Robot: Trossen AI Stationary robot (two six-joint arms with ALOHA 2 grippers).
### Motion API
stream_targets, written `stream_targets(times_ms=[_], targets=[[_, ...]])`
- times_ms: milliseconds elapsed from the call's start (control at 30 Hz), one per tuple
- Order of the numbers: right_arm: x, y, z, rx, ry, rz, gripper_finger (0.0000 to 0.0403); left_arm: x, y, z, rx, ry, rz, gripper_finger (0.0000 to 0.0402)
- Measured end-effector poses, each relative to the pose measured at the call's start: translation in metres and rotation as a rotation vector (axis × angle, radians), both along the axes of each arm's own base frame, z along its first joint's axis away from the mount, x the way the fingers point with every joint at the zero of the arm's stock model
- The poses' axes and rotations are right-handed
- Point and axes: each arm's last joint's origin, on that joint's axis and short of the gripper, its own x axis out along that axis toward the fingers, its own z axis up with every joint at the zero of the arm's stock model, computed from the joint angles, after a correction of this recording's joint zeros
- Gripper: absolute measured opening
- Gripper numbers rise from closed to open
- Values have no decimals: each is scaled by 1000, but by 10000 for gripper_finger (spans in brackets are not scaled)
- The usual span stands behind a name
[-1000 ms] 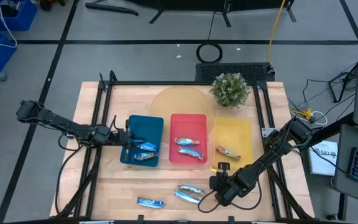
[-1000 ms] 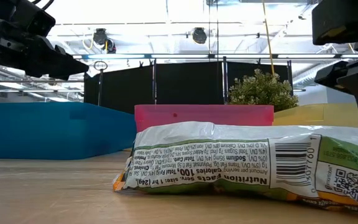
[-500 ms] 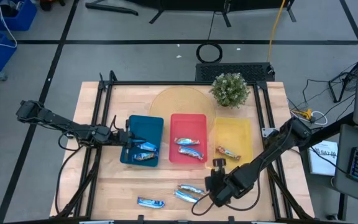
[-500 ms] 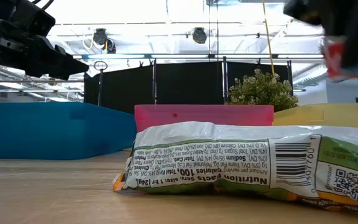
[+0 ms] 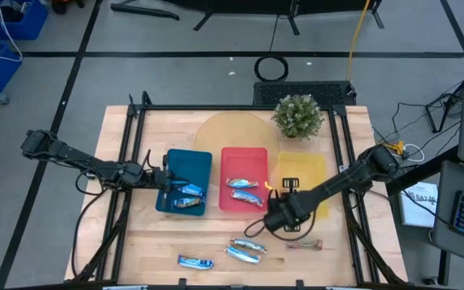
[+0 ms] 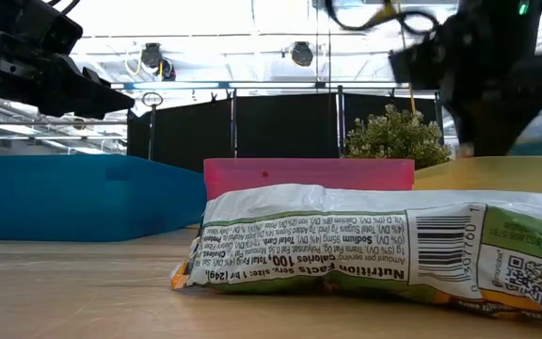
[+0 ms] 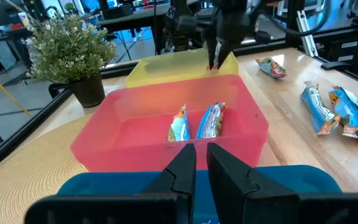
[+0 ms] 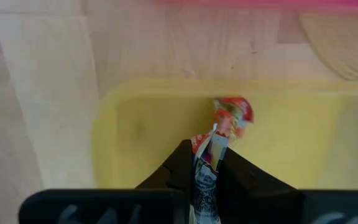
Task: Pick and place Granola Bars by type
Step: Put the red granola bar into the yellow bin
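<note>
My right gripper point(image 5: 272, 197) hangs over the near left corner of the yellow tray point(image 5: 308, 165), shut on an orange-red bar point(image 8: 211, 155). The left wrist view shows it too, as the dark right gripper point(image 7: 219, 43) above the yellow tray point(image 7: 166, 62). The red tray point(image 5: 244, 153) holds two silvery-blue bars point(image 5: 245, 191). More bars point(image 5: 188, 195) lie in the blue tray point(image 5: 192, 159). My left gripper point(image 7: 202, 158) waits shut and empty at the blue tray's left side. Several loose bars lie on the wood near the front, one of them orange-red point(image 5: 304, 244). My right gripper pinches the orange-red bar between its two fingers at the bar's upper part point(image 8: 205, 177). The fingers point steeply down and run along the bar. The bar's free end point(image 8: 232, 115) sticks out past the fingertips and hangs clear above the yellow tray.
A potted plant point(image 5: 298, 115) stands beside a round woven mat point(image 5: 232, 133) at the back. Loose bars lie near the front edge point(image 5: 248, 244) point(image 5: 195, 262). One wrapper point(image 6: 374, 250) fills the low view's foreground. Black frame rails run along the table's sides.
My right gripper has risen from the table's near side with the orange-red bar. It has gone toward the far edge and a little left, and now stands over the yellow tray. It has tipped to point more steeply down. An orange-red bar that the arm hid before now shows on the wood.
</note>
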Motion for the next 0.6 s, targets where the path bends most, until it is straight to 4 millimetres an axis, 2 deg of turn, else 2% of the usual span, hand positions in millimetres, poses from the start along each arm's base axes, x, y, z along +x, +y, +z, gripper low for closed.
stream_targets(times_ms=[233,467,600], targets=[[-12,-21,-20,87,-94,-27,33,0,0,0,12,0,-2,49],[-33,-34,-18,195,-259,-149,42,0,0,0,12,0,-2,49],[-46,-39,-12,208,-288,-232,77,0,0,2,12,-25,-3,49]])
